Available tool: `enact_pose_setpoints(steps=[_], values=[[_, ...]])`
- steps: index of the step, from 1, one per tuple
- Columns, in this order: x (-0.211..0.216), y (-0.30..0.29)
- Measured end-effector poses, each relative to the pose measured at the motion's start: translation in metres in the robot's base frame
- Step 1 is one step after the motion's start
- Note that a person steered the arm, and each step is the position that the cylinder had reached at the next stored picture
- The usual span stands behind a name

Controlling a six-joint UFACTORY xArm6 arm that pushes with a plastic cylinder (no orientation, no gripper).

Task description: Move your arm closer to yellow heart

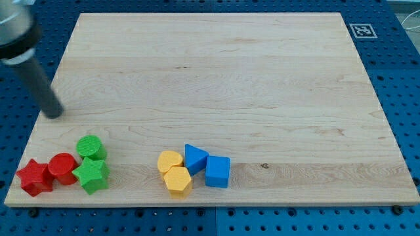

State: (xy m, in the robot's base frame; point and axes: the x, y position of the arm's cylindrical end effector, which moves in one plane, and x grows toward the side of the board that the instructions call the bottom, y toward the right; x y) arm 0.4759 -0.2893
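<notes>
The yellow heart (170, 160) lies near the view's bottom, a little left of centre. It touches a yellow hexagon (178, 181) just below it and a blue triangle (195, 158) on its right. A blue cube (218, 172) sits right of those. My tip (52, 114) rests on the board near its left edge, far to the upper left of the yellow heart. The rod slants up to the view's top left corner.
At the bottom left stand a green cylinder (90, 147), a green star (92, 176), a red cylinder (63, 168) and a red star (34, 177), clustered below my tip. The wooden board (223, 78) lies on a blue pegboard surface.
</notes>
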Motion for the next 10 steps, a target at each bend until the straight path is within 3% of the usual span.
enact_pose_setpoints(steps=[2, 4, 5, 6, 8, 10], values=[[-0.009, 0.018], [-0.017, 0.13], [-0.015, 0.13], [0.038, 0.13], [0.052, 0.151], [0.101, 0.176]])
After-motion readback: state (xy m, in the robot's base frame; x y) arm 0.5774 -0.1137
